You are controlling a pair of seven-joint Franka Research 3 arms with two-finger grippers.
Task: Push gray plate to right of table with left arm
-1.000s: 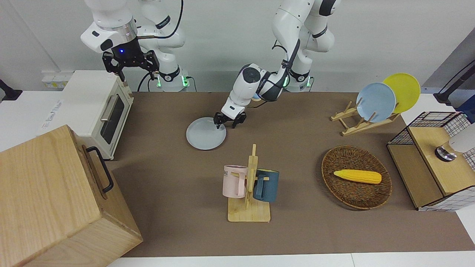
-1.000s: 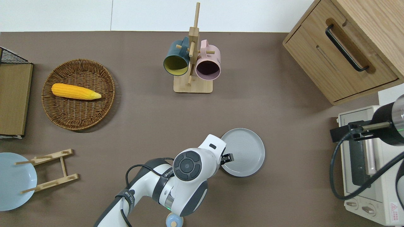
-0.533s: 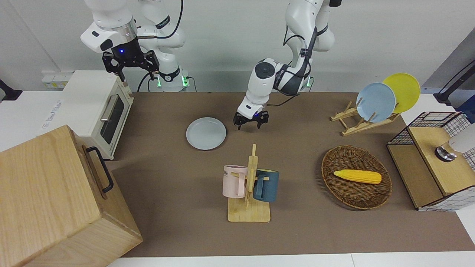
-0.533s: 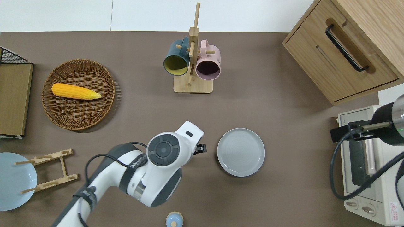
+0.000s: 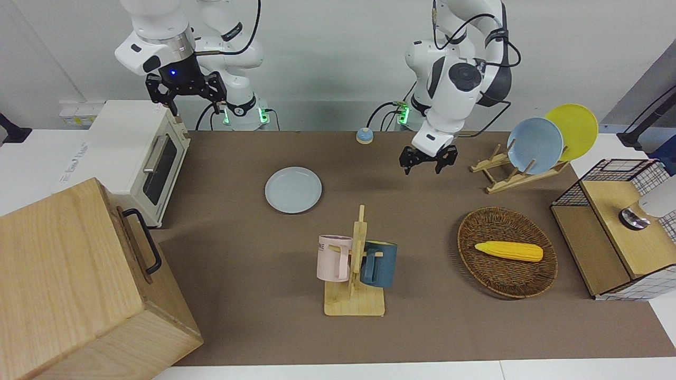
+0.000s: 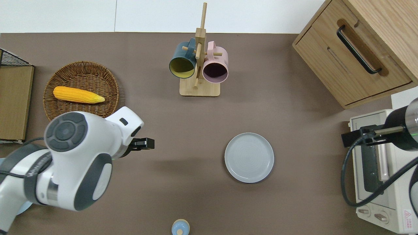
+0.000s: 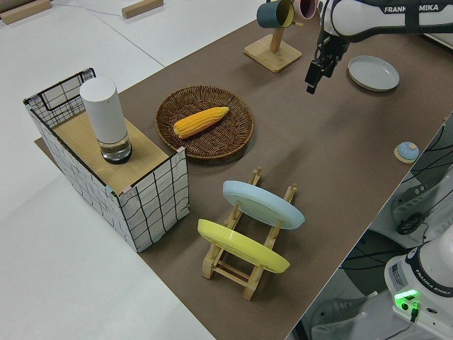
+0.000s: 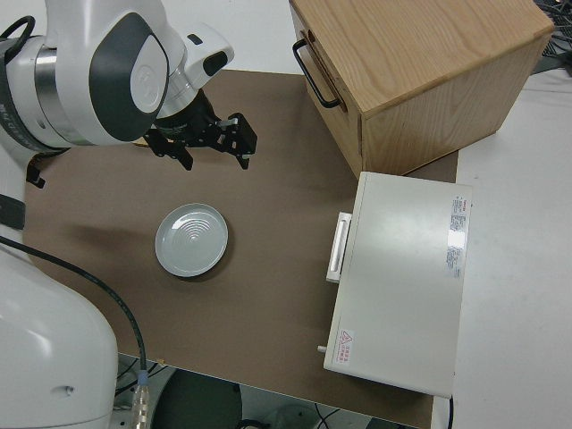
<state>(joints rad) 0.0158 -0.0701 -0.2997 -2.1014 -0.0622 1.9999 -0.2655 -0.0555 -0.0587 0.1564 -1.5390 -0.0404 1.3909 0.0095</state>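
Observation:
The gray plate [image 5: 293, 190] lies flat on the brown mat of the table [image 5: 237, 148], nearer to the robots than the mug rack; it also shows in the overhead view [image 6: 249, 157] and the right side view [image 8: 191, 239]. My left gripper [image 5: 426, 162] is open and empty, raised above bare mat between the plate and the wicker basket, well apart from the plate; the overhead view [image 6: 144, 143] shows it near the basket's edge. My right arm, with its open gripper [image 5: 186, 100], is parked.
A mug rack [image 5: 356, 269] with a pink and a blue mug stands mid-table. A wicker basket [image 5: 507, 274] holds corn. A rack with a blue and a yellow plate [image 5: 533, 145], a wire crate [image 5: 618, 227], a toaster oven [image 5: 142, 158] and a wooden cabinet [image 5: 79, 285] stand at the ends.
My left gripper came off the gray plate's rim, rose, and swung away toward the left arm's end of the table. The plate has stayed where it was.

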